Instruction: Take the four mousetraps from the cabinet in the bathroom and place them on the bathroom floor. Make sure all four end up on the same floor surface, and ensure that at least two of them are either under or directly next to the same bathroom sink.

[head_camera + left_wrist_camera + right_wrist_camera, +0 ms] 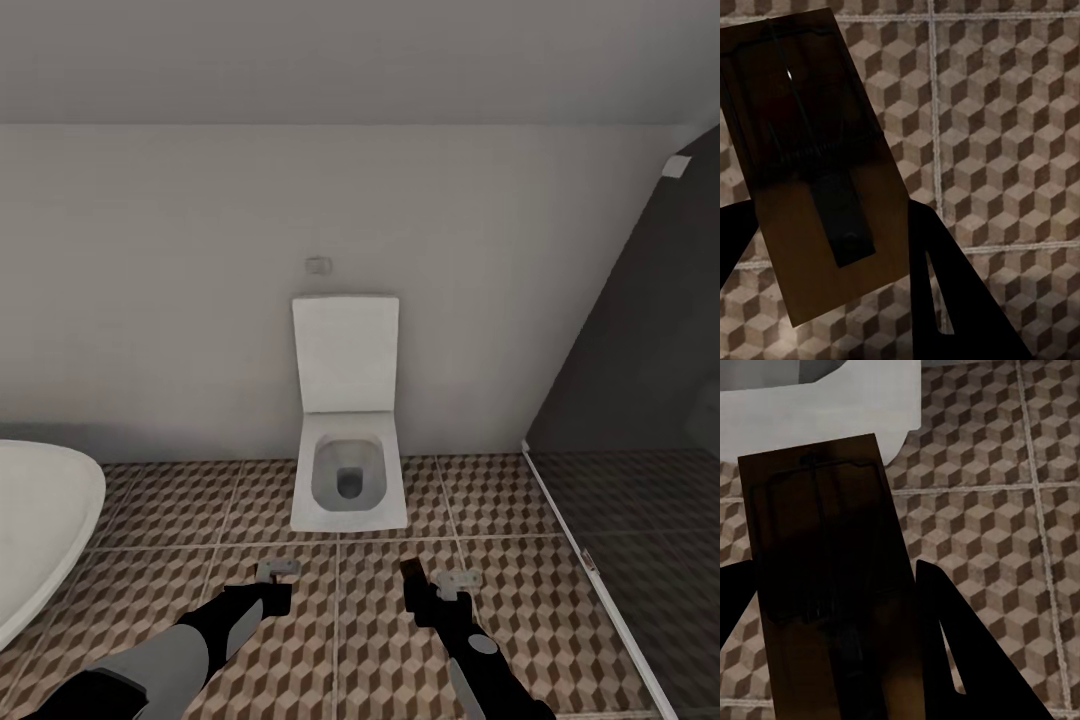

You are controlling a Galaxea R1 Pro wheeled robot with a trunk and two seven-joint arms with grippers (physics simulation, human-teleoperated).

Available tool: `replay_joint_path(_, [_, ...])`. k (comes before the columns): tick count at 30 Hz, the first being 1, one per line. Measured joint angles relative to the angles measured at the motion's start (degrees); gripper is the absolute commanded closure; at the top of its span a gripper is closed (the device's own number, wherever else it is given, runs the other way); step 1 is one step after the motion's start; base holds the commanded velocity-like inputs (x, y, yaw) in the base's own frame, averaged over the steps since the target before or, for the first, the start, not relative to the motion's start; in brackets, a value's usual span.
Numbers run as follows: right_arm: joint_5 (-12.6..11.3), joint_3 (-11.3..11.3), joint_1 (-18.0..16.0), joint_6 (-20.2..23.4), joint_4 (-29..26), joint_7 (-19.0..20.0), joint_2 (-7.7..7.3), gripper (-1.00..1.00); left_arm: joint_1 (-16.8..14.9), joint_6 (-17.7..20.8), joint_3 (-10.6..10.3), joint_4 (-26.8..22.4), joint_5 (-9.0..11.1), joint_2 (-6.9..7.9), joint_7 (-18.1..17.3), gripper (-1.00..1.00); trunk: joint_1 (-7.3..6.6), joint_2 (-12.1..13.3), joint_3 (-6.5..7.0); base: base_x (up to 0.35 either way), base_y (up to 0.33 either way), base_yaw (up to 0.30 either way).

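In the left wrist view a dark-brown mousetrap with a thin wire frame sits between the black fingers of my left gripper, which is shut on it above the cube-patterned bathroom floor. My right gripper is shut on a second mousetrap, close to the white toilet. From the head view, both grippers, left and right, hang low over the tiles just in front of the toilet. The cabinet and the sink are out of view.
The square white toilet stands against the pale wall with its lid up. A white rounded bathtub juts in at the left. A dark glass shower partition with a white floor strip closes off the right.
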Motion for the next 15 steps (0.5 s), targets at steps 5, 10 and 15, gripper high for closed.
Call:
replay_joint_path(5, [0.00, 0.00, 0.00, -0.02, 0.00, 0.01, 0.00, 1.00, 0.02, 0.00, 0.00, 0.01, 0.00, 0.00, 0.00, 1.00, 0.00, 0.00, 0.00, 0.000, 0.000, 0.000])
replay_joint_path(10, [0.01, 0.00, 0.00, -0.02, 0.00, 0.03, 0.00, 1.00, 0.01, 0.01, 0.00, 0.01, 0.00, 0.00, 0.00, 1.00, 0.00, 0.00, 0.00, 0.008, 0.000, 0.000])
replay_joint_path(15, [0.00, 0.00, 0.00, -0.02, 0.00, 0.03, 0.00, 1.00, 0.02, 0.00, 0.00, 0.01, 0.00, 0.00, 0.00, 1.00, -0.01, 0.00, 0.00, 0.068, 0.000, 0.000])
